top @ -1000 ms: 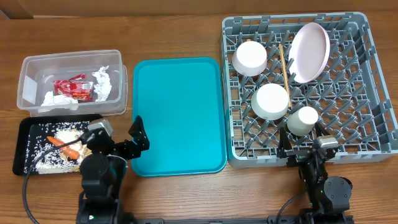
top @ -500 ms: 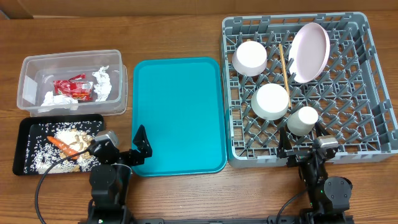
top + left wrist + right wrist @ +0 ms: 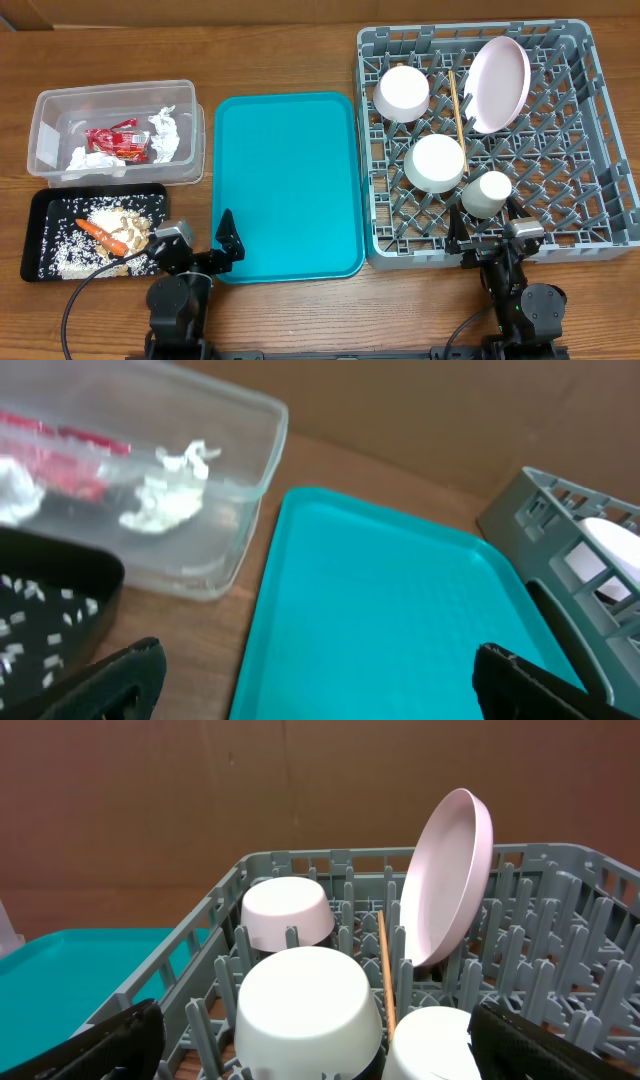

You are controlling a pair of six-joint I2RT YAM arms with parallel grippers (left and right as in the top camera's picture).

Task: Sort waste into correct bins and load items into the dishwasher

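Teal tray lies bare. I've drawn my left end effector back off the black tray. It and the right end effector gape empty, so the job looks done.

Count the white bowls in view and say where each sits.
2. One bowl sits at the rack's back left, left of the chopsticks; the other bowl sits mid-rack, beside the cup. None seems hidden.

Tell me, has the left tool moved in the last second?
Yes. The left tool has drawn back toward the near table edge, uncovering more of the black tray.
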